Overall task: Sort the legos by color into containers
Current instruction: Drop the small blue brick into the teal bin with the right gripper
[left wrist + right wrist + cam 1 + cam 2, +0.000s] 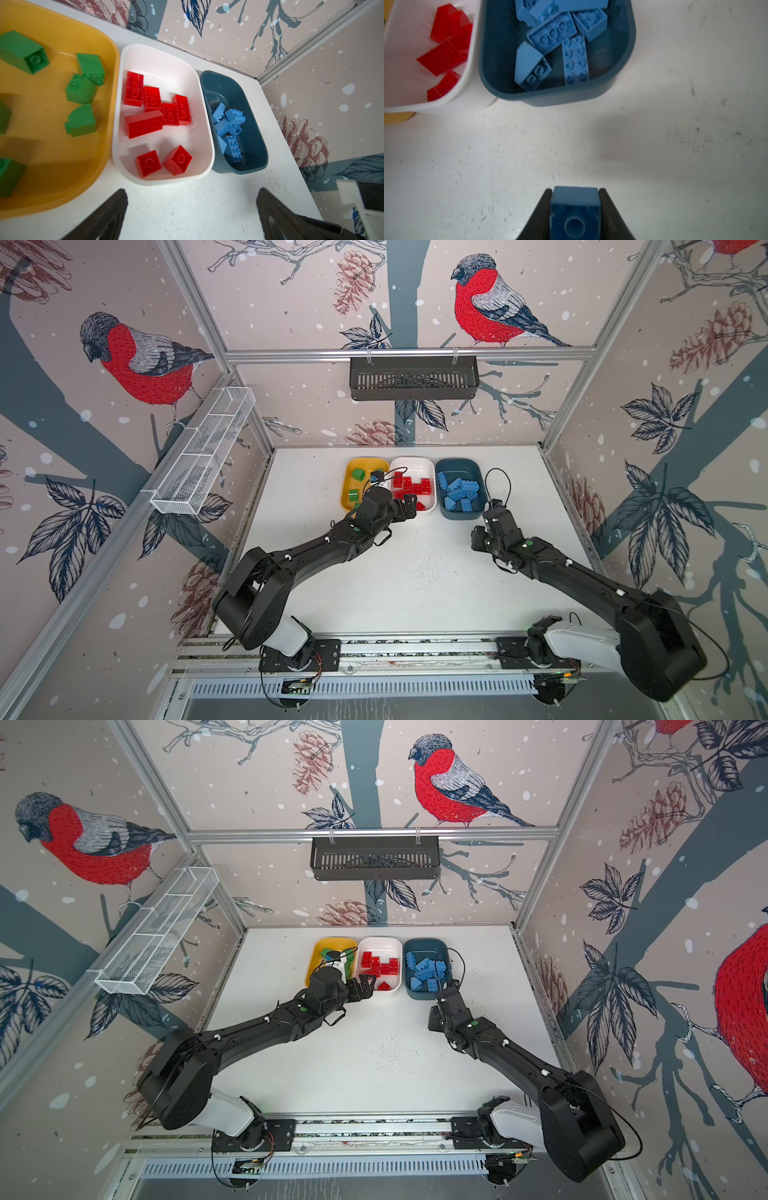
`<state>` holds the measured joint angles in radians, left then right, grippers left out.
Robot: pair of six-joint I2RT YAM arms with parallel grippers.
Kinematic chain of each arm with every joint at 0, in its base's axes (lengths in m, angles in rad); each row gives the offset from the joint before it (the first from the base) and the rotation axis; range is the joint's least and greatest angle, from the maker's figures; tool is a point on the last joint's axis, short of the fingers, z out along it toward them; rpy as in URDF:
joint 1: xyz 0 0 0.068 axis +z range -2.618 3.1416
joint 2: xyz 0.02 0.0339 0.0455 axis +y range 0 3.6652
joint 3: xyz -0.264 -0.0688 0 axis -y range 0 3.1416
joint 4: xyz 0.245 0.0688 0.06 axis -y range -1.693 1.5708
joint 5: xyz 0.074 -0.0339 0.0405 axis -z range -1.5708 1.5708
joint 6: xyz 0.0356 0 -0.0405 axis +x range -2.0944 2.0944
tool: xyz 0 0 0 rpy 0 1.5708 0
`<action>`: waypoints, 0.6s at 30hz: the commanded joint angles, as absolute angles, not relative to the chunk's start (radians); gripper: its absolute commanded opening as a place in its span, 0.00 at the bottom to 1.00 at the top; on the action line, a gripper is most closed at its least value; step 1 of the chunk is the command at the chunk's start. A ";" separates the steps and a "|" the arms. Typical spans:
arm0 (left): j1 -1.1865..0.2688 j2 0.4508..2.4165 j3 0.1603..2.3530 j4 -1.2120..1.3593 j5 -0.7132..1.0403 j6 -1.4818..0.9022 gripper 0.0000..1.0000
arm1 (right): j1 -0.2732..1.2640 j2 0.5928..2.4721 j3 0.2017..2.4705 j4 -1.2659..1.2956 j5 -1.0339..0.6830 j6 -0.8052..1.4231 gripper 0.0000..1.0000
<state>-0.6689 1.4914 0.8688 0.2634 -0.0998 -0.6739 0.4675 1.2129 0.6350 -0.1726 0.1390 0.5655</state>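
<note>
Bird-patterned walls (291, 302) enclose a white bench (415, 572) where three tubs sit side by side near the back: the yellow tub (62, 37) holds green legos (81, 89), the white tub (158, 60) holds red legos (145, 124), and the dark teal tub (255, 145) holds light blue legos (232, 145). The left end effector (191, 212) hangs spread wide and empty over the bench, just in front of the white tub. The right end effector (575, 190) is clamped on a single blue brick (574, 214) above bare bench, near the dark teal tub.

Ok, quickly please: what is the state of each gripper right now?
Left gripper: open, holding nothing.
Right gripper: closed on a blue lego.
</note>
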 commanded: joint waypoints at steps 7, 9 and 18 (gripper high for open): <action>-0.655 1.327 0.756 0.187 -0.299 -0.693 0.97 | 0.368 1.465 0.878 -0.054 0.084 0.405 0.28; -0.651 1.299 0.732 0.175 -0.324 -0.703 0.97 | 0.347 1.551 0.948 -0.070 0.073 0.388 0.28; -0.638 1.189 0.664 0.108 -0.412 -0.717 0.97 | 0.307 1.925 1.294 -0.181 0.058 0.342 0.27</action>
<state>-0.6418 1.2106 0.6762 0.1379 -0.3546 -0.7074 0.3115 1.8709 1.2331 -0.1406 0.0658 0.3649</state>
